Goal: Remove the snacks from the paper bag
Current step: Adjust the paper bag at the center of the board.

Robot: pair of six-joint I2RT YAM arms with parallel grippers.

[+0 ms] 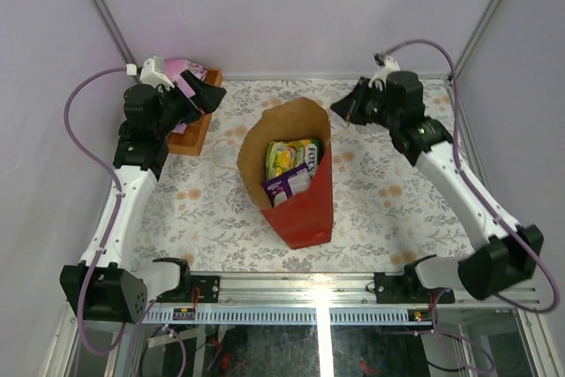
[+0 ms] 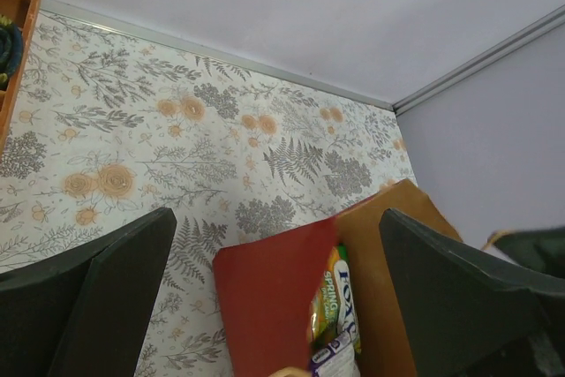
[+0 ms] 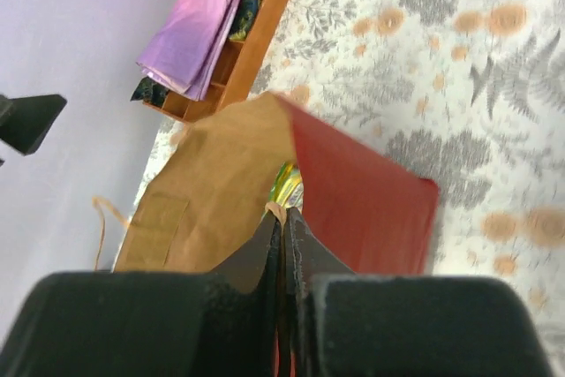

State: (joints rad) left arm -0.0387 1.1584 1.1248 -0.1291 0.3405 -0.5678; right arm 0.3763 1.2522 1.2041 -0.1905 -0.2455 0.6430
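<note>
Red outside and brown kraft inside, the paper bag (image 1: 305, 209) stands upright at the middle of the floral table cover (image 1: 397, 192). Its closed bottom is down on the table and the open mouth is turned up. In the mouth the snacks (image 1: 290, 169) are seen. "SPRING" and large dark blue letters, perhaps "FOX", can be made out on a green-yellow packet (image 1: 287, 158). The print on a purple packet (image 1: 284, 185) is too small to be read. A wooden tray (image 1: 190, 134) holding a pink-purple cloth (image 3: 207, 24) is set at 10 o'clock. The left gripper (image 2: 275, 227) is held wide apart near that tray. The right gripper (image 3: 284, 218) is pressed closed at the bag's rim at 1 o'clock; paper is pinched between its jaws.
</note>
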